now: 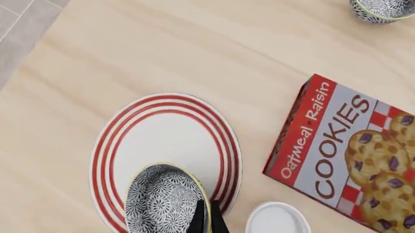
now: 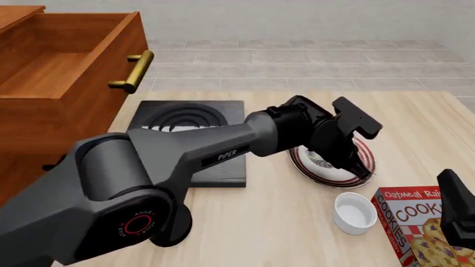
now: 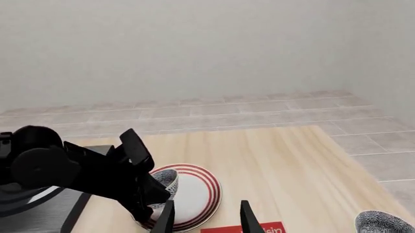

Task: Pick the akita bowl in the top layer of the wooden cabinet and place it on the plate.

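Observation:
The akita bowl [image 1: 162, 199], white with a dense black pattern, sits over the left part of the red-ringed plate [image 1: 162, 126]. My left gripper [image 1: 209, 219] is shut on the bowl's rim, one finger inside and one outside. From the front, the left arm reaches across to the plate [image 2: 326, 177], and the bowl [image 2: 323, 161] is mostly hidden behind the wrist. The wooden cabinet [image 2: 67, 117] stands at the left with its top layer [image 2: 59, 67] pulled open. My right gripper [image 3: 207, 218] hangs open above the table's right side, holding nothing.
An Oatmeal Raisin cookies box [image 2: 415, 222] lies right of the plate, with a plain white cup [image 2: 355, 212] between them. A black stove plate [image 2: 193, 139] lies left of the plate. A second patterned bowl [image 3: 382, 224] sits further right.

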Motion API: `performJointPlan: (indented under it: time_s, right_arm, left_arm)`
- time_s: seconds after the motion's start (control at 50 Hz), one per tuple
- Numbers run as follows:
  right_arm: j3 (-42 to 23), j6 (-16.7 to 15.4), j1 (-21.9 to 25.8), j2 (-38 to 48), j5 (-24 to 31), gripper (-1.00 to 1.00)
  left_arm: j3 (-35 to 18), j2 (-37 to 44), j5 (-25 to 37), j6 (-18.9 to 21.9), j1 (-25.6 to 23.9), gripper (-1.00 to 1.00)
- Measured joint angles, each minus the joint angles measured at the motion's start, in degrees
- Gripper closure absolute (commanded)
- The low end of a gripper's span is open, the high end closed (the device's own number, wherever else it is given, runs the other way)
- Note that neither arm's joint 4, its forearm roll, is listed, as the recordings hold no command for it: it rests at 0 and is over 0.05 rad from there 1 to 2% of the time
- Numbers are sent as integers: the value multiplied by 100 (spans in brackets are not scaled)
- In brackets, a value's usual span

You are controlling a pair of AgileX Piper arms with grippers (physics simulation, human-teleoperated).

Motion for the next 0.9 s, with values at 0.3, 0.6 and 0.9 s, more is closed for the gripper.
performJointPlan:
  time_s: [0.3,0.6,0.9]
  right_arm:
    - [1,23,-10,3,-1,-100]
    - [1,44,-18,8,-3,-100]
    - [2,59,-23,18,-7,-100]
  left_arm:
    - [-172,152,96,-84,-5,100]
    - [-581,475,308,-232,-45,100]
    - [-785,633,407,-318,-58,100]
